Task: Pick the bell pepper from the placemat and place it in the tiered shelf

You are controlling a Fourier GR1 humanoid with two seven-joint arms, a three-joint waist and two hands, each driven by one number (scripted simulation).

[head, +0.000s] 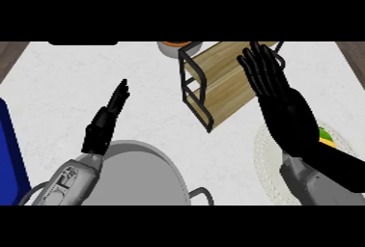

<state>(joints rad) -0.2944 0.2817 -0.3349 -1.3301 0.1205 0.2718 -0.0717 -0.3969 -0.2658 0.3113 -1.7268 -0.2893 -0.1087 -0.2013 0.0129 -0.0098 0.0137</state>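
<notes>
Head view of a white counter [92,72]. The right hand [274,91] is raised with fingers straight and spread, holding nothing; it lies over the right edge of the tiered shelf [214,77], a black wire frame with wooden boards standing at upper centre. The bell pepper [326,136], of which only a small green and yellow part shows past the right forearm, lies on the pale round placemat [265,159] at lower right. The left hand [110,116] is seen edge-on at left, fingers straight, empty, above a grey pot [139,178] with a handle. A blue object [8,159] occupies the left edge.
</notes>
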